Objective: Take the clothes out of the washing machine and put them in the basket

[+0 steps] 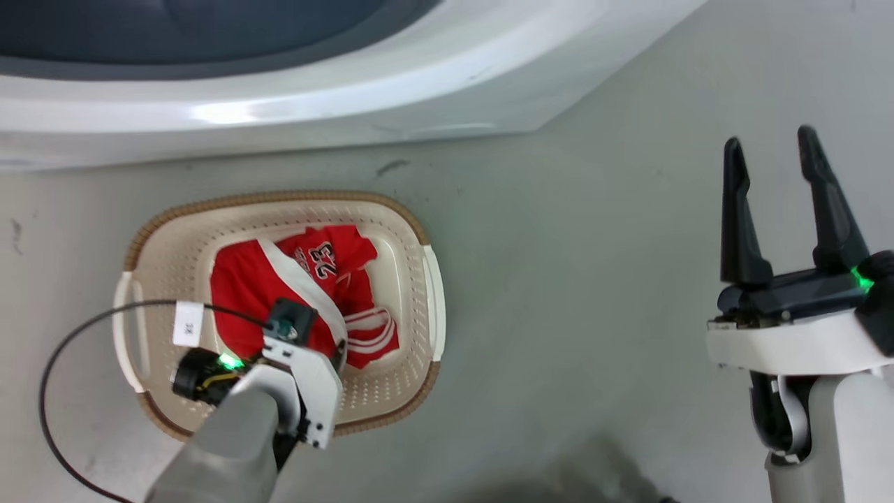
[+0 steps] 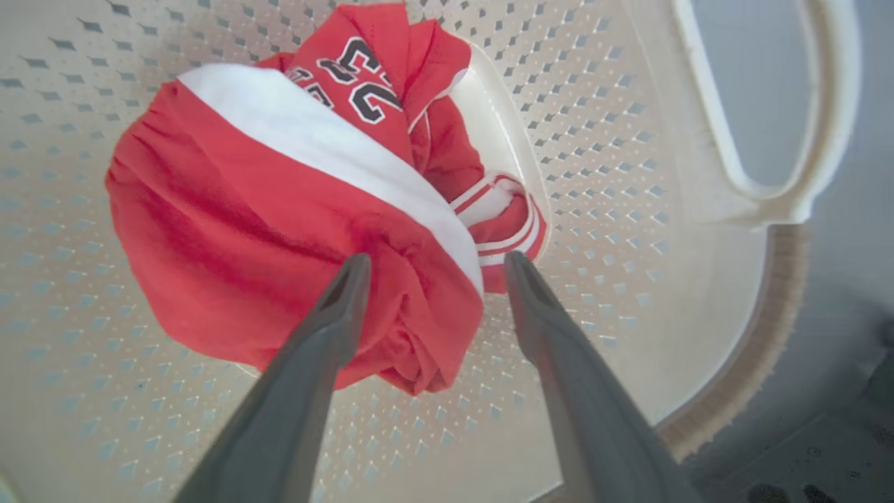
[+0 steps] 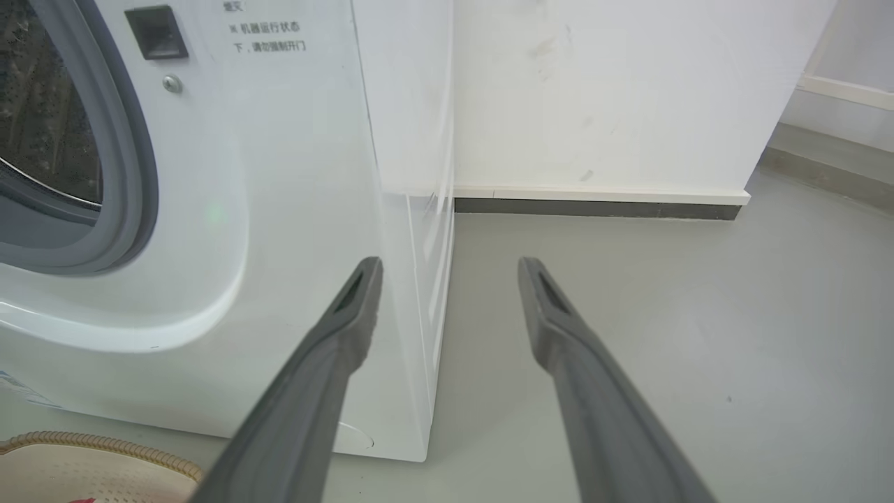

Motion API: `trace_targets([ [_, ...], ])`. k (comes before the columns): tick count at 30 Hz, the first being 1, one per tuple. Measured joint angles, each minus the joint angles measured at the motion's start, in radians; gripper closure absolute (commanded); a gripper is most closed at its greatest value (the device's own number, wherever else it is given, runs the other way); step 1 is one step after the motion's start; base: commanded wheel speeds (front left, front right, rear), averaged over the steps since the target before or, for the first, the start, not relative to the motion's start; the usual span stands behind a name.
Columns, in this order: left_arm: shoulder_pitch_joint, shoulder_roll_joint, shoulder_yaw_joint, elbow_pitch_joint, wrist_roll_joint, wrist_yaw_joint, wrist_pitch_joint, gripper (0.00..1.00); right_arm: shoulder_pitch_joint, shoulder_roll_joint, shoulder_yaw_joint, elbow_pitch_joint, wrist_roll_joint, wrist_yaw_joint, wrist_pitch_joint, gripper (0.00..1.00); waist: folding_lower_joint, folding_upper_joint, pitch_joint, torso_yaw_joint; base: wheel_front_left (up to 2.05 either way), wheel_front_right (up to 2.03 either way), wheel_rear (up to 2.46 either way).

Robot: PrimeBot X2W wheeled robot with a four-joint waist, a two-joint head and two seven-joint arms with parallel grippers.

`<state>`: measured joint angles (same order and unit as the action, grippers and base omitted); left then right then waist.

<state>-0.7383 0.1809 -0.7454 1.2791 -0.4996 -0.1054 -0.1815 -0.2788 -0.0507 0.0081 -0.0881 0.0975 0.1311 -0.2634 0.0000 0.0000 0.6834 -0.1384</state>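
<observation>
Red clothes (image 2: 244,230) lie bunched in the basket (image 1: 167,255), parked on the floor (image 1: 594,293) close before the washing machine (image 3: 279,175), which keeps the carry short. Left jaws hang spread over them, pinching nothing; right jaws hover aside, spread too.

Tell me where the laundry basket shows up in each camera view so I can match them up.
Head view: basket at lower left, below the washing machine, red clothes inside.
Left wrist view: its perforated inside spreads across most of the picture.
Right wrist view: a slice at the bottom left corner.
Shared landmark: the brown rim, at lower right in the left wrist view, arcing over the slice in the right wrist view.
</observation>
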Motion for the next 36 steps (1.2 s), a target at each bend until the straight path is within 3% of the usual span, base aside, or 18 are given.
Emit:
trace_targets([
  [11,0.106,-0.018,0.041,-0.047,-0.044,0.009,-0.079,0.0,0.11,0.0,0.009,0.027,-0.022,0.0,0.0,0.0,-0.0002,0.0,-0.202,0.046,0.0,0.0,0.0],
  [22,0.268,0.067,0.234,-0.474,0.032,0.127,-0.081,0.0,0.178,0.0,0.016,0.037,-0.036,0.0,0.0,0.0,-0.0002,0.0,-0.358,0.095,0.0,0.0,0.0],
  [36,0.533,0.021,0.514,-0.896,0.2,0.193,-0.081,0.0,0.257,0.0,0.021,0.045,-0.028,0.0,0.0,0.0,-0.0002,0.0001,-0.507,0.129,0.0,0.0,0.0],
])
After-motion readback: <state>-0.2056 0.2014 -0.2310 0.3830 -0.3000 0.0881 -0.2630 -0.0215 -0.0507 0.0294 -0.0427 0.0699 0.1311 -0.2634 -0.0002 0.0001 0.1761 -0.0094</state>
